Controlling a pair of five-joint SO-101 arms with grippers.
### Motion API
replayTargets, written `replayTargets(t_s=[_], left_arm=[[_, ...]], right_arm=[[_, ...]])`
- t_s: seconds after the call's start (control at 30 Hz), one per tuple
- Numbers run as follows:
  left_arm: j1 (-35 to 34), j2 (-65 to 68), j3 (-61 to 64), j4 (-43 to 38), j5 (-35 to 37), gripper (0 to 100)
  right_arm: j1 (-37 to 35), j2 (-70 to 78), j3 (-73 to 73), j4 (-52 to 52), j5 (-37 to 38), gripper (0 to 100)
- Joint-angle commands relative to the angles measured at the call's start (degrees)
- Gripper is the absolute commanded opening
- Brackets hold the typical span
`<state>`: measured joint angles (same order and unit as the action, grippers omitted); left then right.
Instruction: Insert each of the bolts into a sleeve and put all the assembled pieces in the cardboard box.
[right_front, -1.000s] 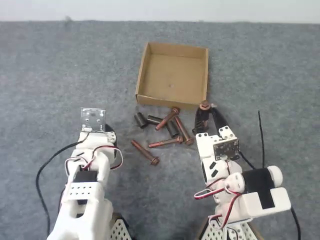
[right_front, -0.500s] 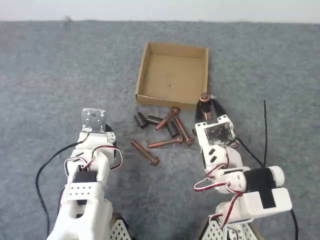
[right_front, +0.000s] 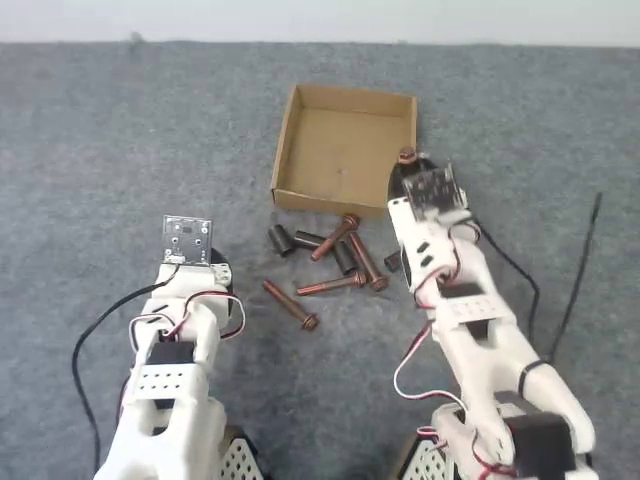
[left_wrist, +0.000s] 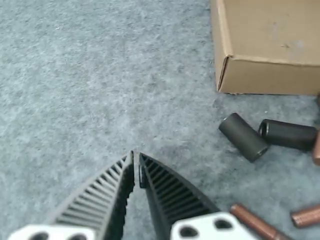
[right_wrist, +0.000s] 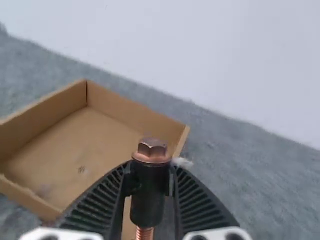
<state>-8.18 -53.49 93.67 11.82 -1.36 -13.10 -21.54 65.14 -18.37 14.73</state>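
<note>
We have one bolt-and-sleeve piece (right_wrist: 151, 151) pinched in the right gripper (right_wrist: 150, 172) at the near-right corner of the cardboard box (right_front: 284, 150) — other bolts (right_front: 330, 285) and sleeves (right_front: 280, 240) lie loose, left gripper (left_wrist: 136, 167) pressed together.

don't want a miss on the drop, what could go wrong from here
1. The right gripper holds the sleeve with its bolt close to the box wall, not mid-box. Released here, the piece might hit the rim and land outside.
2. The jaws clamp the sleeve alone, so tilting it could let the bolt slide out.
3. Loose bolts lie just in front of the box; a low retreat might scatter them.
</note>
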Motion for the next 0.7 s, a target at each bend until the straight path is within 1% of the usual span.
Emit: replayTargets(t_s=[0.0, 0.13, 0.4, 0.67], left_arm=[[-0.26, -1.58, -0.84, 0.18, -0.62, 1], [-0.35, -1.58, -0.84, 0.18, -0.62, 1], [-0.35, -1.58, -0.84, 0.18, -0.62, 1], [-0.35, -1.58, -0.84, 0.18, -0.53, 1]], right_arm=[[0.57, -3.56, -9.23, 9.19, 0.18, 0.6], [0.57, 0.4, -16.79, 15.96, 0.26, 0.6], [-0.13, 11.3, -36.57, 30.46, 0.26, 0.6], [-2.77, 29.05, -59.6, 43.12, 0.26, 0.9]])
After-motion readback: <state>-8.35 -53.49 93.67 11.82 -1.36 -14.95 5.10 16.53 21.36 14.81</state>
